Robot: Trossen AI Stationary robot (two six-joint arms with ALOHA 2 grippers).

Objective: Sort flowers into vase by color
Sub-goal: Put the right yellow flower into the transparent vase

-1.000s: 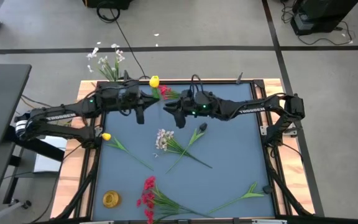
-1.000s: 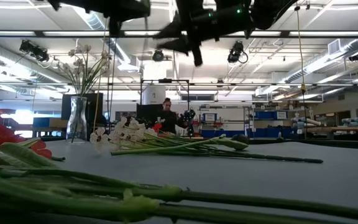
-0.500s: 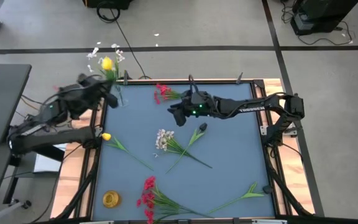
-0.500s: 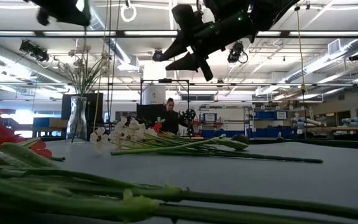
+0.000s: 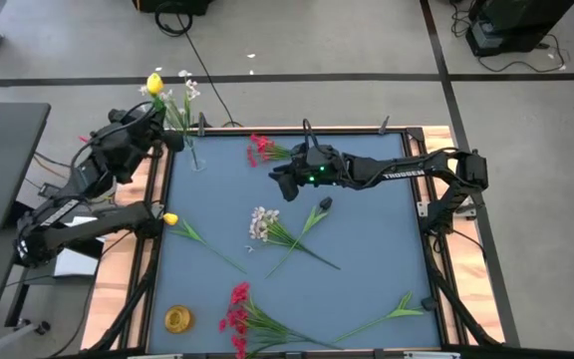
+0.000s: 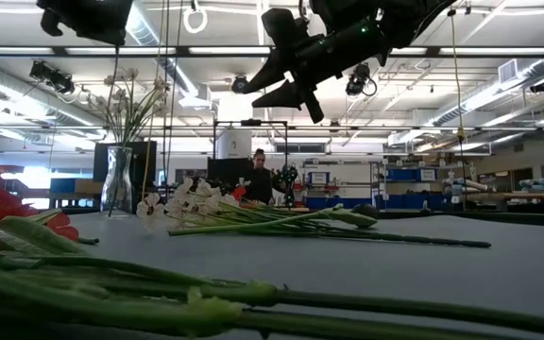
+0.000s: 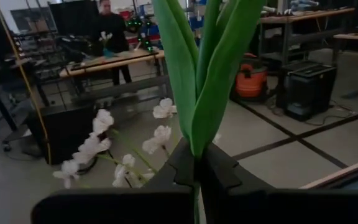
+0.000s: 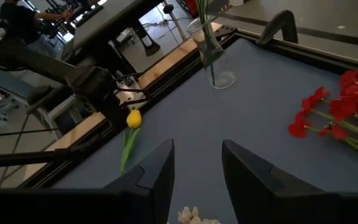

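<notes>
My left gripper (image 5: pixel 159 138) (image 7: pixel 197 177) is raised beside the far-left table corner, shut on a yellow-bud flower (image 5: pixel 154 83) whose green leaves (image 7: pixel 197 74) rise before the wrist camera. A glass vase (image 5: pixel 195 160) (image 6: pixel 118 179) stands on that corner and holds white sprays (image 5: pixel 179 100) (image 7: pixel 92 146). My right gripper (image 5: pixel 279 184) (image 8: pixel 197 180) hovers open above the far middle of the table, beside a red cluster (image 5: pixel 260 150) (image 8: pixel 334 112). A second yellow-bud sprig (image 5: pixel 170 218) (image 8: pixel 133 118), a white spray (image 5: pixel 260 221), a dark bud (image 5: pixel 324 204) and another red cluster (image 5: pixel 237 304) lie flat. My left gripper pinches the yellow-bud flower's stem just below its leaves (image 7: pixel 197 163) between both fingers (image 7: pixel 219 171). The fingers lie level, pointing out past the table's far side, across the stem. The flower stands upright, lifted clear, bud topmost; its lower stem shows below the fingers.
A leafy green sprig (image 5: pixel 387 314) lies near the near-right corner, a yellow ring-shaped thing (image 5: pixel 177 319) near the near-left corner. A raised wooden rim (image 5: pixel 138 239) frames the blue table. A person (image 6: pixel 253 179) stands far behind the table.
My left arm has swung from the far middle of the table toward its left edge and risen, carrying the yellow-bud flower to the far-left corner beside the vase. The flower now stands upright next to the white sprays.
</notes>
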